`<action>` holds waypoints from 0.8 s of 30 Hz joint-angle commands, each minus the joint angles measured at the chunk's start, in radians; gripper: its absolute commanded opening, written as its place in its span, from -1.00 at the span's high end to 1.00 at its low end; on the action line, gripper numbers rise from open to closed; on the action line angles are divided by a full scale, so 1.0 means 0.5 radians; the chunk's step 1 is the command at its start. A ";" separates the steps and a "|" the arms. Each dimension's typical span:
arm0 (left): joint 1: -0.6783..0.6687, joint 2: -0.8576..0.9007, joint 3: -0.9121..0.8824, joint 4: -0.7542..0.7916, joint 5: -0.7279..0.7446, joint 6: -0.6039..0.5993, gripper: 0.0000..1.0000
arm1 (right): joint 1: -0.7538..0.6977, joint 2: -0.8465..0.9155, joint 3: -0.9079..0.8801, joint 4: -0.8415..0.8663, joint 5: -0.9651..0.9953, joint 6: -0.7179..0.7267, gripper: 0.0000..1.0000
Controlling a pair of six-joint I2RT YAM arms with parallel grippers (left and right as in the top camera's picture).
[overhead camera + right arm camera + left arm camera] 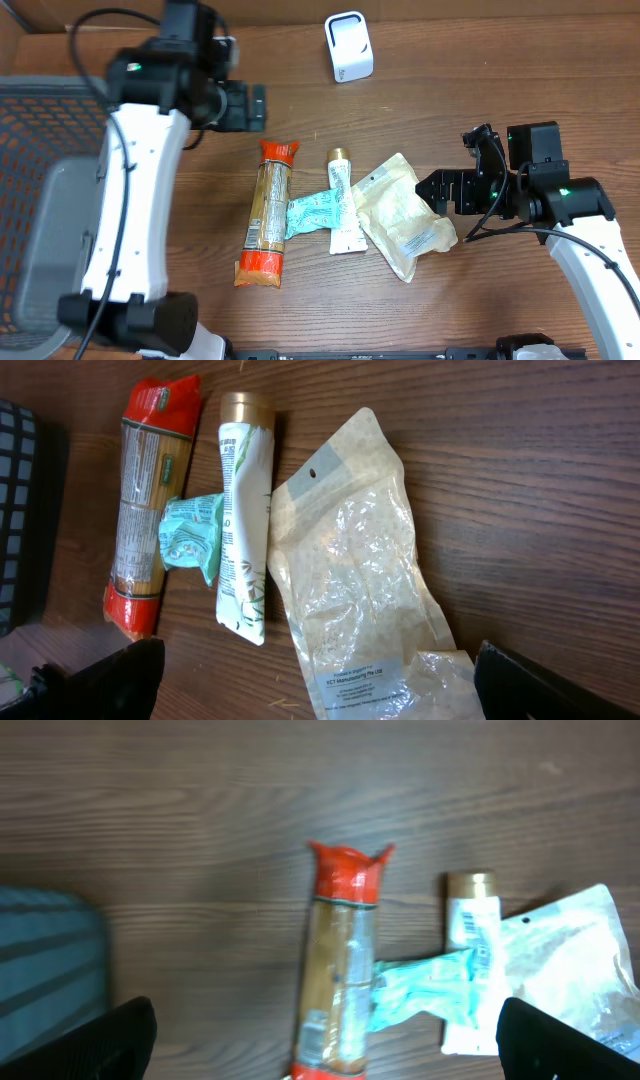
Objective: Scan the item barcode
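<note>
Only some lettering is sharp enough to read

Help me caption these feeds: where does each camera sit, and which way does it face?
Overhead: fixed above the table, looking down on the orange-ended pack, scanner and basket; both arms show, left gripper and right gripper open.
Left wrist: on the left arm, facing down at the orange-ended pack; its fingertips fill the bottom corners.
Right wrist: on the right arm, facing down at the clear pouch; its fingertips likewise.
Shared: both wrist views show that pack, the tube and pouch.
</note>
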 commanded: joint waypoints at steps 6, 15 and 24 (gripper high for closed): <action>0.484 -0.323 0.090 -0.158 0.086 0.449 -0.99 | 0.011 0.002 0.041 0.064 -0.009 -0.002 -1.00; 0.880 -0.314 0.054 -0.204 0.405 0.709 -1.00 | 0.011 0.034 0.041 0.071 -0.009 -0.060 -1.00; 0.896 -0.220 0.049 -0.195 0.402 0.709 -0.99 | 0.008 0.283 0.041 0.090 -0.009 -0.273 -1.00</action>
